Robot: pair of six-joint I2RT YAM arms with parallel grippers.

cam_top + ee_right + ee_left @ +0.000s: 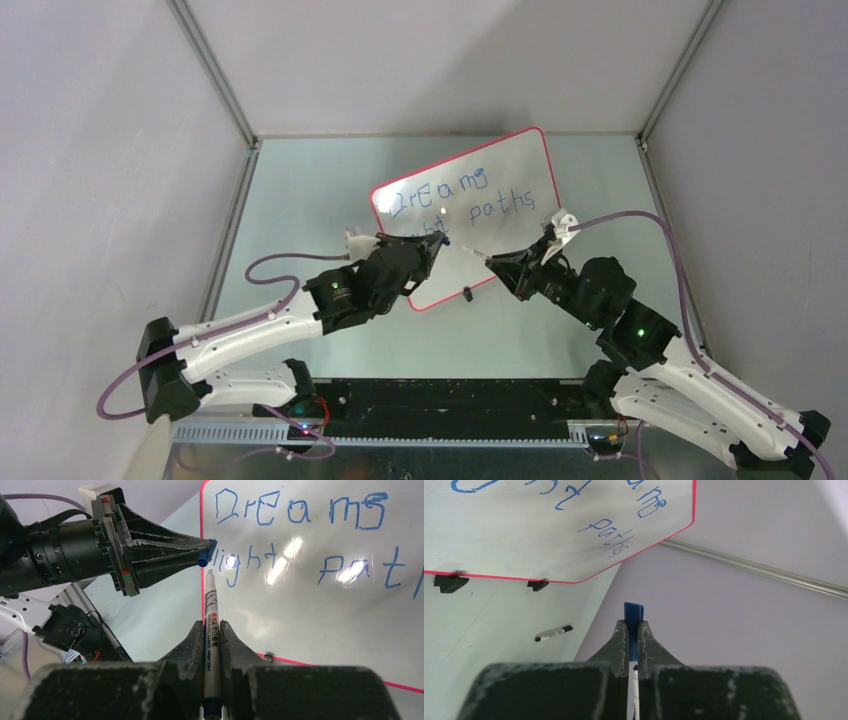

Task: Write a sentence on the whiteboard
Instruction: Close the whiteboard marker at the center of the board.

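Observation:
The whiteboard point(500, 255) lies tilted on the table, pink-rimmed, with the sentence point(465, 200) in blue marker: "Dreams" over "light paths". My right gripper point(212, 625) is shut on a white marker point(211, 630) whose bare tip points left over the middle of the board. My left gripper point(200, 550) comes in from the left, shut on a blue marker cap point(206, 555); the cap sits just above the marker's tip, a small gap apart. In the left wrist view the cap point(633, 612) sticks out past the left gripper point(633, 625), and the writing point(614, 535) shows on the board point(524, 540).
Two black clip feet point(449, 582) point(538, 585) sit on the board's near rim. A second marker with black ends point(554, 632) lies loose on the green table. Grey walls and metal frame rails point(215, 75) close in the table. Purple cables point(270, 262) trail from both arms.

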